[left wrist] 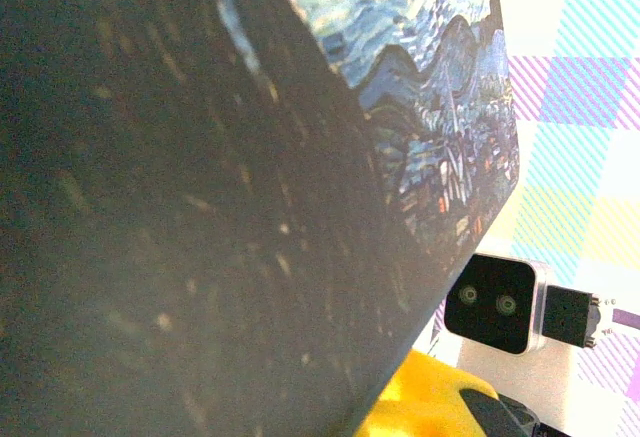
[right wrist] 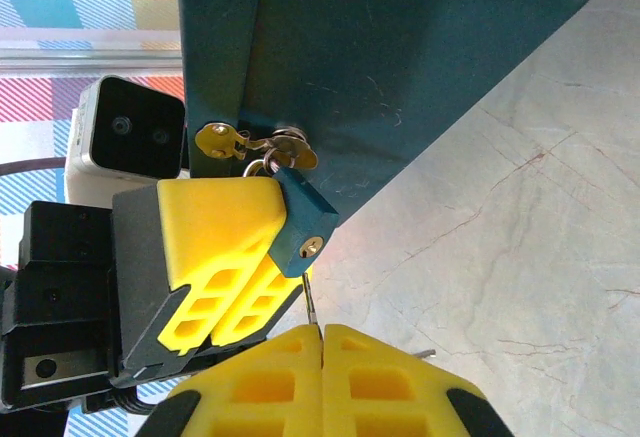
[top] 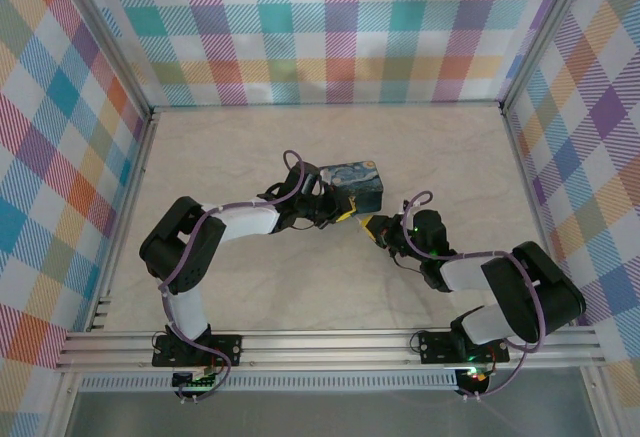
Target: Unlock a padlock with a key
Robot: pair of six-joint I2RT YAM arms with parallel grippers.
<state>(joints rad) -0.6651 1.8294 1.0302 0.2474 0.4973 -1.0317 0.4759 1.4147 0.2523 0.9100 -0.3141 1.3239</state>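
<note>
A small teal padlock [right wrist: 303, 219] with a brass keyhole hangs from the hasp of a dark box [right wrist: 400, 67] printed with a night-sky painting [top: 352, 183]. My left gripper [right wrist: 262, 232] is shut on the padlock's body, its yellow fingers [right wrist: 215, 227] lying along the lock's left side. Just below, my right gripper [right wrist: 322, 333] is shut on a key [right wrist: 311, 302]. The key's thin blade points up and its tip sits at the lock's lower edge, just under the keyhole. In the top view both grippers [top: 340, 215] [top: 376, 229] meet at the box's front.
The hasp is the box's brass latch, with the padlock's shackle through it. The box's dark side [left wrist: 200, 207] is close against the left wrist camera, with a yellow finger [left wrist: 430, 402] below it. Marbled tabletop [right wrist: 520, 257] lies to the right; plaid walls surround the table.
</note>
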